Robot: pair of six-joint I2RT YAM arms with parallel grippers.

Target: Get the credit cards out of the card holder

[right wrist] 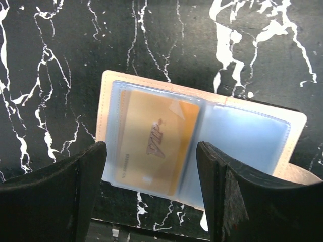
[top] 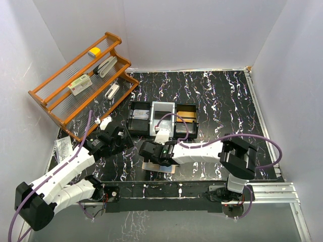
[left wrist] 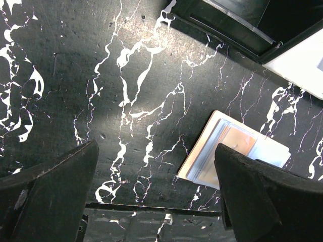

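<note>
The card holder [right wrist: 105,106] lies open and flat on the black marbled table, a beige wallet with clear plastic sleeves. An orange-gold credit card [right wrist: 154,141] sits in its left sleeve. The right sleeve [right wrist: 242,138] looks pale blue, and I cannot tell whether a card is in it. My right gripper [right wrist: 151,186] hovers open over the holder's near edge, with nothing between its fingers. From above, the right gripper [top: 154,151] covers most of the card holder [top: 151,167]. My left gripper [left wrist: 156,196] is open over bare table, with the card holder [left wrist: 237,151] beside its right finger.
A black-and-grey three-compartment tray [top: 139,118] stands just behind the holder. A wooden rack [top: 50,101] with small boxes leans at the back left. A clear plastic bag [top: 63,146] lies at the left edge. The table's front rail [top: 166,189] runs close below the holder.
</note>
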